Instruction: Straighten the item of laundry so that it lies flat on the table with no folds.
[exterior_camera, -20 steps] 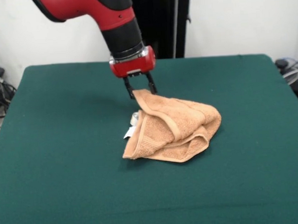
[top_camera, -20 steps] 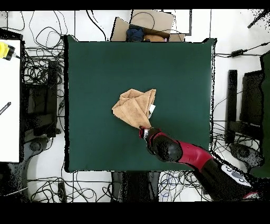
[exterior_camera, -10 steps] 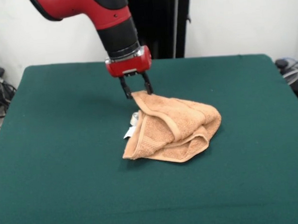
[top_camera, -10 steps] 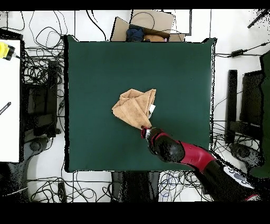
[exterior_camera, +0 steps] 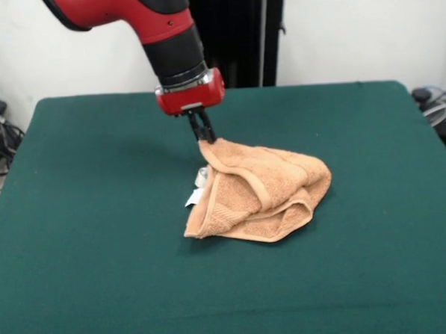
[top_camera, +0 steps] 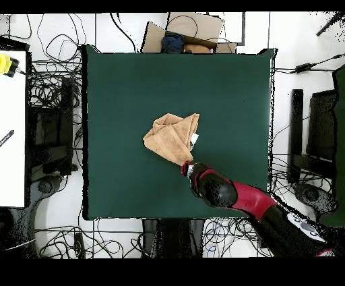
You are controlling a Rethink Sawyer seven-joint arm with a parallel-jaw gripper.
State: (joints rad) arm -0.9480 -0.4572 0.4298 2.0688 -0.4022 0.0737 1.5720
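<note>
The orange-tan towel [exterior_camera: 258, 189] lies crumpled and folded over itself near the middle of the green table [exterior_camera: 76, 219]. White tags [exterior_camera: 193, 197] stick out at its left edge. My gripper [exterior_camera: 203, 135] comes down from the upper left and is shut on the towel's far top corner, which stays low. In the overhead view the towel [top_camera: 172, 137] sits at the table's [top_camera: 135, 81] centre, with the gripper [top_camera: 186, 166] at its lower right corner and a tag [top_camera: 195, 139] on its right edge.
The robot's black pedestal [exterior_camera: 235, 35] stands behind the table. Cables and equipment [top_camera: 54, 121] lie on the floor around the table, and a cardboard box [top_camera: 182, 34] sits beyond its near edge.
The fingers, open around the towel's top corner before, have closed on it. The gripper shifted slightly left in the front view. The towel has barely moved.
</note>
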